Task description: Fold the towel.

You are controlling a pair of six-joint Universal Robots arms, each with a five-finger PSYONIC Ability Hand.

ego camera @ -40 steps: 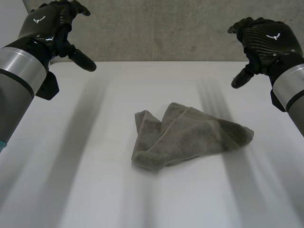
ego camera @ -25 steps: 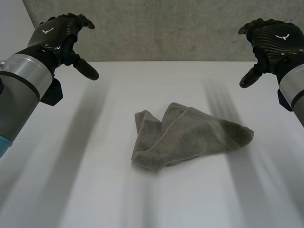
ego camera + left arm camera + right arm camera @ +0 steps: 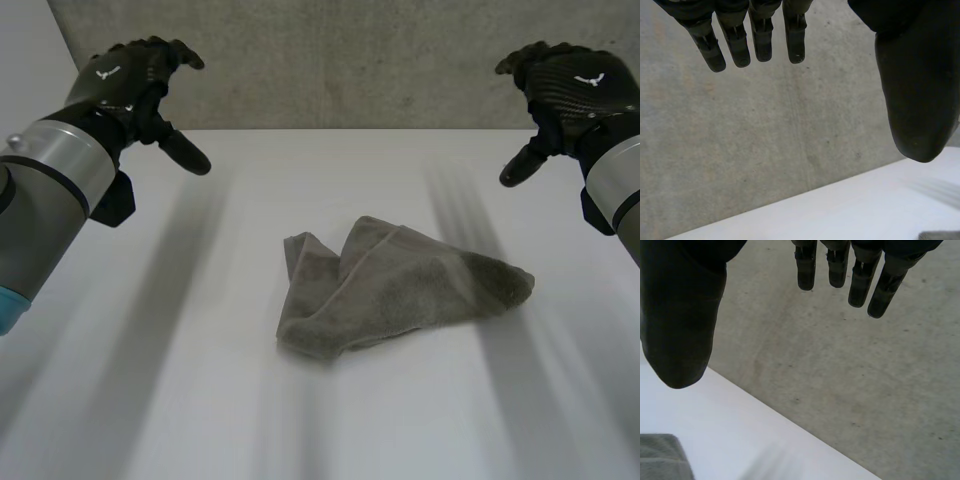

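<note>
Towel (image 3: 400,290): grey, crumpled heap lying flat about mid-desk (image 3: 180,400). Its pointed end runs toward 3 o'clock and the thick bunched folds sit toward 8 o'clock. Both hands are clear of it.

Left hand (image 3: 130,85): in the air at 10 o'clock from the towel, well apart from it, up by the desk's far edge in front of the concrete wall (image 3: 350,60). Fingers (image 3: 735,42) straight and spread, thumb (image 3: 915,90) held wide of them, gripping nothing.

Right hand (image 3: 565,90): in the air at 2 o'clock from the towel, also well apart. Fingers (image 3: 860,280) straight, thumb (image 3: 682,325) out to the side, empty.

In each wrist view, a towel corner sits on the desk just past the thumb tip.
</note>
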